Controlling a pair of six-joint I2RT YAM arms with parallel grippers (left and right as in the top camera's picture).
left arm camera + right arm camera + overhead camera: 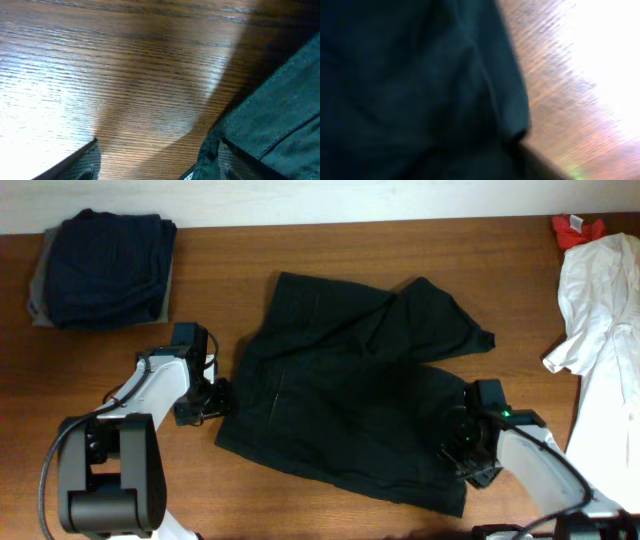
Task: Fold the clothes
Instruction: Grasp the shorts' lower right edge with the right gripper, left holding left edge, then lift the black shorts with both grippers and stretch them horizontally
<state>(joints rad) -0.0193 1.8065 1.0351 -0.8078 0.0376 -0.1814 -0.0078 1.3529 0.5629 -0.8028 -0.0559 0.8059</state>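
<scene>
From above, the black cloth (350, 410) lies wrinkled in the middle of the table (300, 240). The left gripper (215, 395) is at its left edge. The right gripper (462, 445) is at its lower right side.

In the left wrist view, the fingers (75, 162) stand apart and hold nothing.

The right wrist view is blurry and mostly shows black cloth. I cannot tell if that gripper holds it.

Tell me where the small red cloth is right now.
In the overhead view, the red cloth lies at the far right corner of the table, beside the white garment.
</scene>
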